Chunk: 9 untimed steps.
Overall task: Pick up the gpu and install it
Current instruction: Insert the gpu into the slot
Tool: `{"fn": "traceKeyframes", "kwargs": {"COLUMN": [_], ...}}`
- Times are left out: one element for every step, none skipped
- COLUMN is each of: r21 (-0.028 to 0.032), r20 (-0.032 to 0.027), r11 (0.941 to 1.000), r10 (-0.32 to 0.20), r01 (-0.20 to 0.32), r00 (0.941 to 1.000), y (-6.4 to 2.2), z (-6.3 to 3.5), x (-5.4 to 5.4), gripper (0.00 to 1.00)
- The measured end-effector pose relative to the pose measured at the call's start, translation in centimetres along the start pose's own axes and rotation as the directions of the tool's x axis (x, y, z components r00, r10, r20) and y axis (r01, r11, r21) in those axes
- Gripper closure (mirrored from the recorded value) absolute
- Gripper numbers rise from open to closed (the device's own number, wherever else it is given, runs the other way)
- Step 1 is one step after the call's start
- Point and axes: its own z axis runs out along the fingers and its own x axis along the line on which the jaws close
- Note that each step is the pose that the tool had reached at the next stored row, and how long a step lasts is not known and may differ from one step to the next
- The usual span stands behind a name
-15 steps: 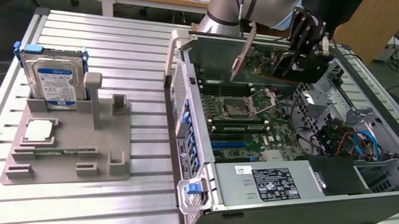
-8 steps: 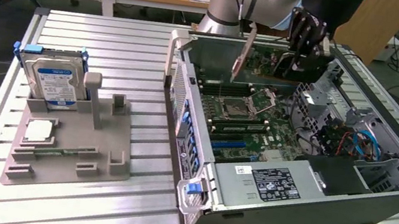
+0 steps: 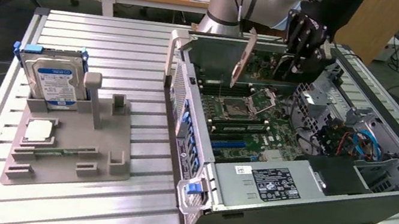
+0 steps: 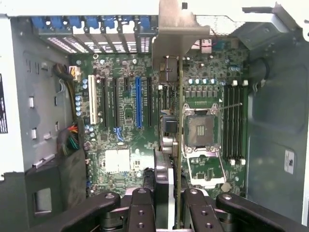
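My gripper point(image 3: 305, 44) is shut on the gpu point(image 3: 243, 58), a thin card held on edge above the open computer case point(image 3: 380, 197). Its metal bracket end points toward the case's rear wall. In the wrist view the gpu point(image 4: 179, 121) runs edge-on away from my gripper point(image 4: 166, 212), and its silvery bracket point(image 4: 176, 29) reaches the row of rear slot covers. The black fingers point(image 4: 140, 208) clamp the card from both sides. Below it lies the motherboard point(image 4: 125, 130) with its expansion slots, among them a blue slot point(image 4: 138, 101). The card hangs above the board, between the slots and the processor socket point(image 4: 200, 130).
On the slatted metal table point(image 3: 113, 43), at the exterior view's left, a grey holder point(image 3: 88, 148) carries a hard drive point(image 3: 55, 78) with a blue label, a processor chip point(image 3: 38, 130) and a memory stick point(image 3: 55, 152). Cables point(image 3: 361, 142) and the power supply point(image 3: 272, 185) fill the case's near end.
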Motion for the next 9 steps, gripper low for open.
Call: {"fn": "traceKeyframes", "kwargs": {"r21": [-0.0005,-0.0004,-0.0004,-0.0004,-0.0005,-0.0006,-0.0005,-0.0006,-0.0006], "r20": [0.0003,0.0003,0.0005,0.0010,0.0009,0.0008,0.0009,0.0007,0.0008], "r11": [1.0000,0.9999,0.9998,0.9997,0.9997,0.9997,0.9997,0.9997,0.9997], "r10": [-0.009,-0.015,-0.020,-0.024,-0.024,-0.024,-0.024,-0.023,-0.023], "r01": [0.009,0.015,0.020,0.024,0.024,0.024,0.024,0.023,0.023], "r00": [1.0000,0.9999,0.9998,0.9997,0.9997,0.9997,0.9997,0.9997,0.9997], "y": [0.01,0.01,0.01,0.02,0.02,0.03,0.04,0.06,0.07], "z": [0.18,0.35,0.54,0.73,0.91,1.09,1.27,1.44,1.65], "x": [0.0,0.0,-0.1,-0.1,-0.1,-0.1,-0.1,-0.1,-0.2], "gripper": [0.72,0.72,0.72,0.72,0.72,0.72,0.72,0.72,0.72]}}
